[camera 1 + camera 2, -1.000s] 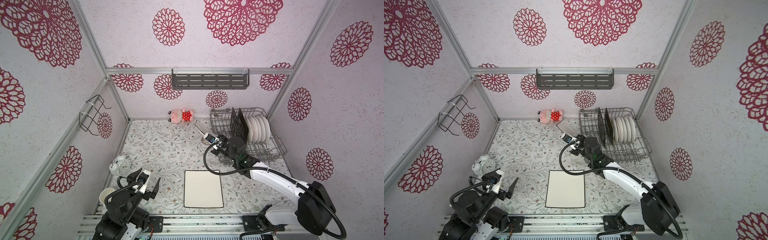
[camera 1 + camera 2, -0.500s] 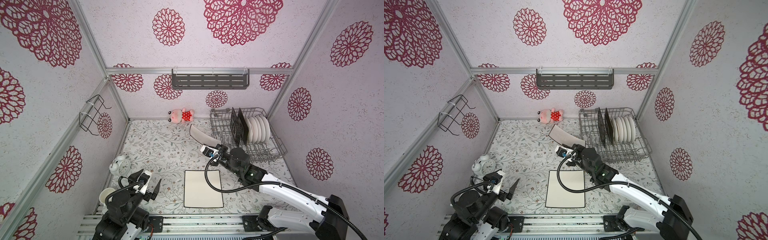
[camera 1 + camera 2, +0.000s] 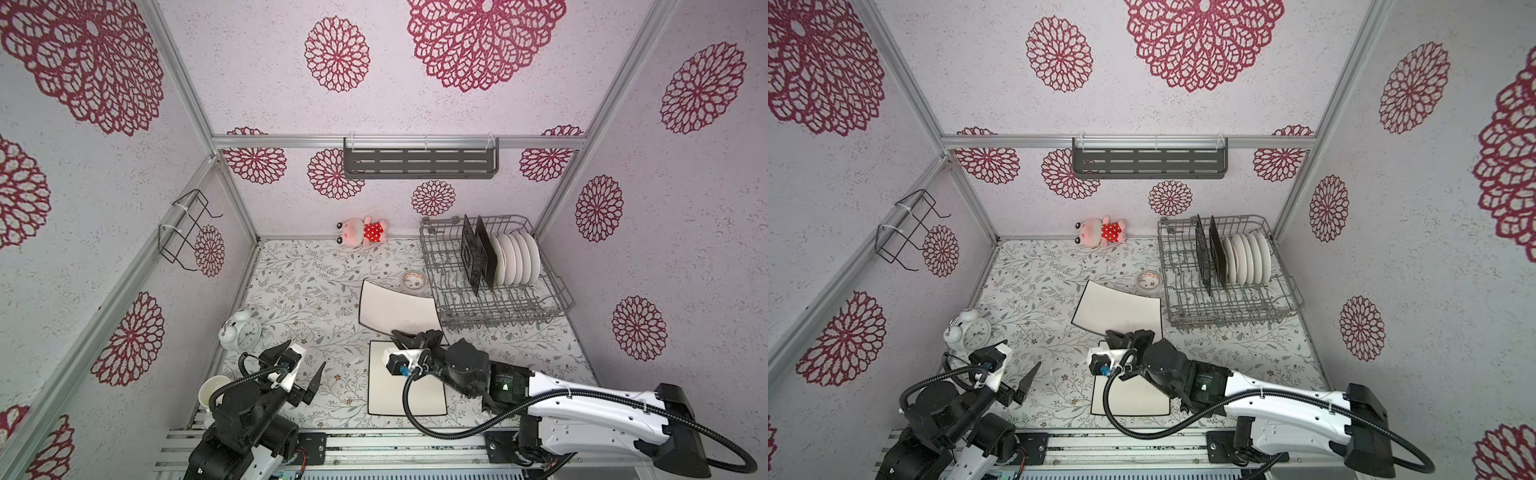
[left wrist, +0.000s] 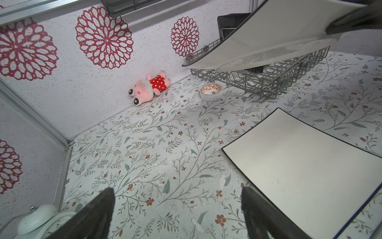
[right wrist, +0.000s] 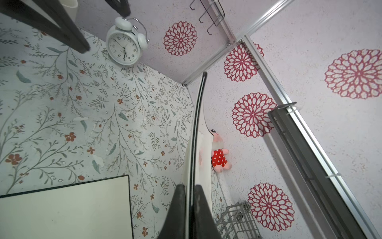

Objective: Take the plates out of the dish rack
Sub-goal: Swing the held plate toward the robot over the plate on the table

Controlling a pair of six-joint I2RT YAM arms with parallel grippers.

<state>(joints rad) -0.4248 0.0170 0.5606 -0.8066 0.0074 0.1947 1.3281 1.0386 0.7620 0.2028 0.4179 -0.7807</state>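
My right gripper [image 3: 415,336] [image 5: 189,187] is shut on the near edge of a large white dark-rimmed square plate [image 3: 397,309] [image 3: 1119,309] [image 5: 199,103], holding it tilted above the table's middle. A second such plate [image 3: 386,395] [image 4: 299,161] lies flat at the front centre, partly under my right arm. The grey wire dish rack [image 3: 507,318] [image 3: 1229,313] at the back right holds two black square plates [image 3: 471,257] and several round white plates [image 3: 519,259] upright. My left gripper [image 3: 305,353] [image 4: 177,192] hangs open and empty at the front left.
A white alarm clock [image 3: 241,332] and a white mug [image 3: 212,392] stand by the left wall. A roll of white tape lies beside the rack. A pink plush [image 3: 363,232] lies at the back wall, under a dark slotted shelf [image 3: 419,162].
My right arm has drawn back from beside the rack to the front centre, carrying the square plate, which now tilts flatter. The left arm has not moved.
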